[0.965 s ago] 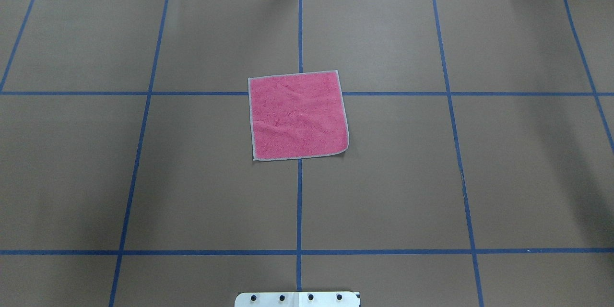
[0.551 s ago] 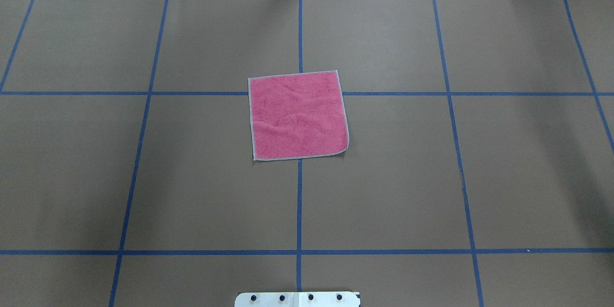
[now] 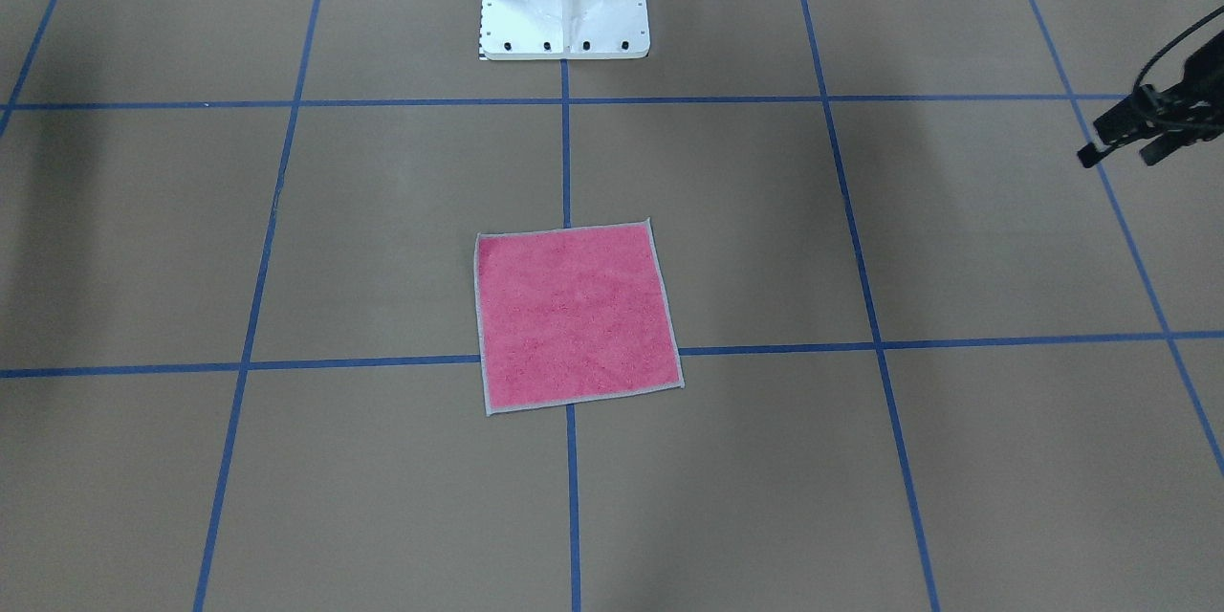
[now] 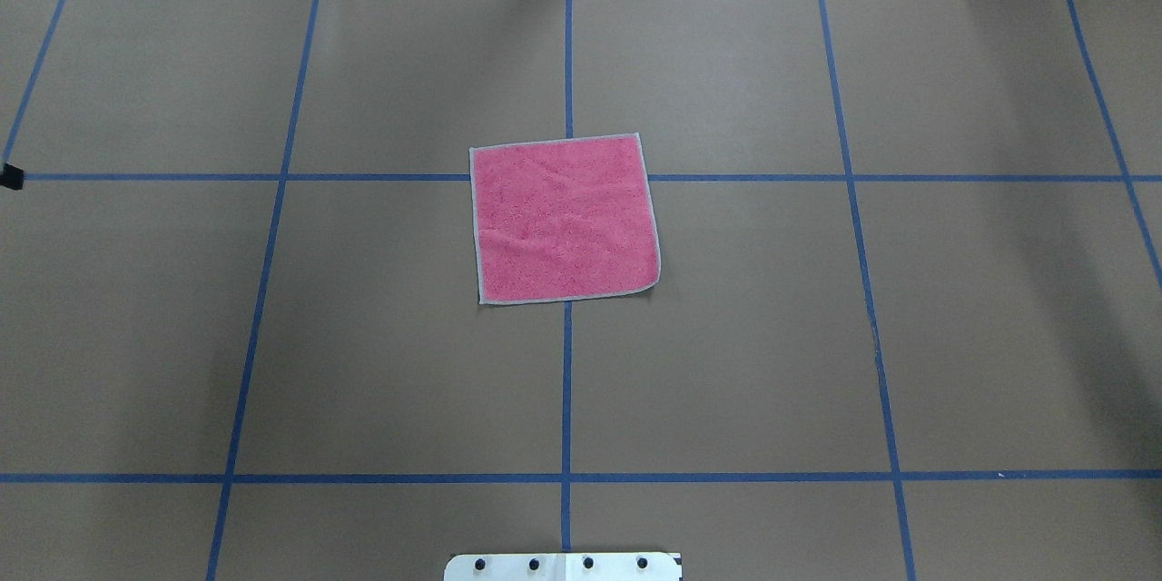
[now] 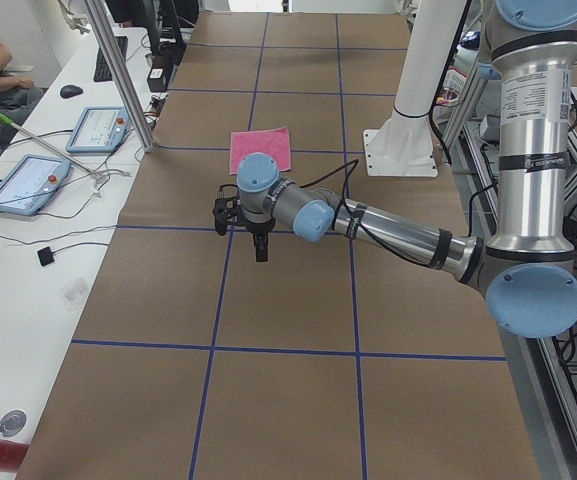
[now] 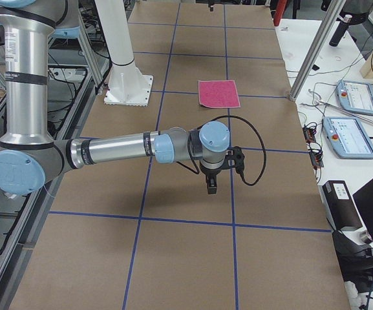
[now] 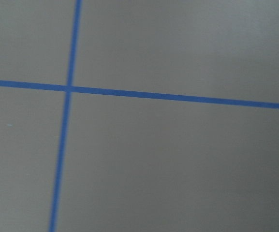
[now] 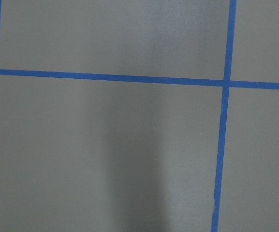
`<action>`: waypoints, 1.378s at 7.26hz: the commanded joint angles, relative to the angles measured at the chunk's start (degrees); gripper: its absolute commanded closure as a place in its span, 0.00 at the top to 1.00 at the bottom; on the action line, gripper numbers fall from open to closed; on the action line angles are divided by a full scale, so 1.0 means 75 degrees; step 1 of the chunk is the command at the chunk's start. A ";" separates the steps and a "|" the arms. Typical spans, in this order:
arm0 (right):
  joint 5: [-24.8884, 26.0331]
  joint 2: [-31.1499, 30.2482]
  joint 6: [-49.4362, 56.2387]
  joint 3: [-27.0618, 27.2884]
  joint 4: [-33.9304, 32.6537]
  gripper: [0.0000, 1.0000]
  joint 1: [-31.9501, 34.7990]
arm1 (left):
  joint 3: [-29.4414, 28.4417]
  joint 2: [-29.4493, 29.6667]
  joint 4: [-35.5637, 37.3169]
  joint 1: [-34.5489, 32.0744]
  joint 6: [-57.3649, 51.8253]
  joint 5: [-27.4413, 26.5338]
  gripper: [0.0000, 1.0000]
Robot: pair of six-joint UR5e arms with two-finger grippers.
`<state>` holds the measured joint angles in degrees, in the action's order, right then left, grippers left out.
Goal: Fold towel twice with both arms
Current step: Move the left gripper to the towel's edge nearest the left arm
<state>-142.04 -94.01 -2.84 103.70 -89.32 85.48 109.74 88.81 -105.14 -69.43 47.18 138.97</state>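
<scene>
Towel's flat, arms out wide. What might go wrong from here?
The towel lies slightly skewed to the blue tape lines, so a grid-aligned grasp may fold crooked. Its rounded corner could slip a pinch. The left gripper and right gripper hang far off; uneven arrival could drag it.

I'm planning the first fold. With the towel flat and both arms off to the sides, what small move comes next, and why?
Probably bring the left gripper and the right gripper inward toward the towel. It lies flat, pink face up, unfolded, and both hang far out to either side, touching nothing.
</scene>
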 commanded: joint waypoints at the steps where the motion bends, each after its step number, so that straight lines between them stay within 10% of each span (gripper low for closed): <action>1: -0.0011 -0.0004 -0.0053 -0.0010 0.0237 0.99 -0.0309 | 0.0028 0.1289 -0.0302 0.1913 0.3457 -0.0943 1.00; 5: 0.0047 0.0090 -0.0499 -0.0021 0.0249 0.99 -0.0650 | -0.0669 0.3492 -0.0209 0.5173 0.6809 -0.4109 1.00; 7: 0.0059 0.0090 -0.0500 -0.0021 0.0249 0.99 -0.0697 | -0.2204 0.4735 -0.0267 0.5296 0.6986 -0.4231 0.94; 10: 0.0082 0.0102 -0.0535 -0.0021 0.0249 0.99 -0.0814 | -0.2479 0.4823 -0.0302 0.5426 0.6999 -0.4337 0.71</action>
<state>-141.50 -93.27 -6.73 103.54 -87.45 79.67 92.13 124.62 -107.36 -28.92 99.65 106.54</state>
